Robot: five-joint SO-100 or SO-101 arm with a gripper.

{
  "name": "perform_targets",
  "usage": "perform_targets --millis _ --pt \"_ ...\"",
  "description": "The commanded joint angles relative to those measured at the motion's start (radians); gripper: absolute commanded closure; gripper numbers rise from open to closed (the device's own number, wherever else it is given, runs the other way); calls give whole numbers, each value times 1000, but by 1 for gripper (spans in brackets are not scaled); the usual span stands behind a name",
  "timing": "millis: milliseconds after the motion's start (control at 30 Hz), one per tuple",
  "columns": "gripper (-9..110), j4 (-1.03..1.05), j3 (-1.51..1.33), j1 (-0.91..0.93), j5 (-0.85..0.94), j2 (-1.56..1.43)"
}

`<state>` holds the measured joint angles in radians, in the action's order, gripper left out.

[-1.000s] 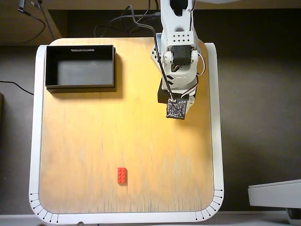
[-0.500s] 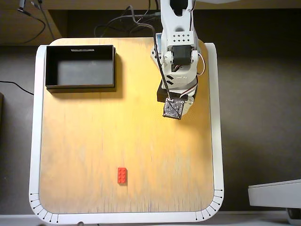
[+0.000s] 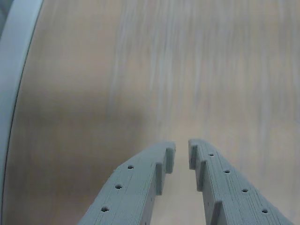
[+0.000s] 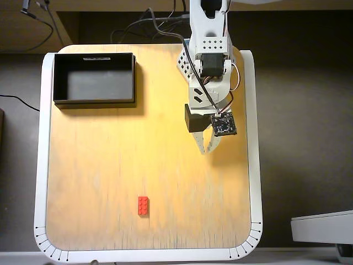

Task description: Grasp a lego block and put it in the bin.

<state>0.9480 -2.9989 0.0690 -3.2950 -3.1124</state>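
In the overhead view, the lego block (image 4: pixel 143 205) is small and red. It lies flat on the wooden counter (image 4: pixel 99 165), low in the frame and a bit left of the middle. Its long side runs up and down the frame. Nothing is touching it.

The bin (image 4: pixel 94 78) is a black box with an open top. It sits in the upper left corner of the counter. It has a little white strip on its top rim. The bin is well apart from the lego block.

The white arm (image 4: pixel 207 61) comes in from the top of the frame, right of the middle. Its gripper (image 4: pixel 207 150) points down the frame, over bare wood, well apart from the block and the bin.

In the wrist view, the two grey fingers (image 3: pixel 140 183) come up from the bottom edge. The gripper (image 3: pixel 182 151) has only a narrow gap at its tips, and it holds nothing. Only blurry bare wood shows past the tips.
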Motion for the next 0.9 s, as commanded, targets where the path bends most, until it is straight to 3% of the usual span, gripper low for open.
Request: perform_targets --millis 0,533,867 --pt "101 -143 74 18 -28 84" --pt "101 -152 988 130 -138 838" --pt "97 -152 1158 364 -348 1022"
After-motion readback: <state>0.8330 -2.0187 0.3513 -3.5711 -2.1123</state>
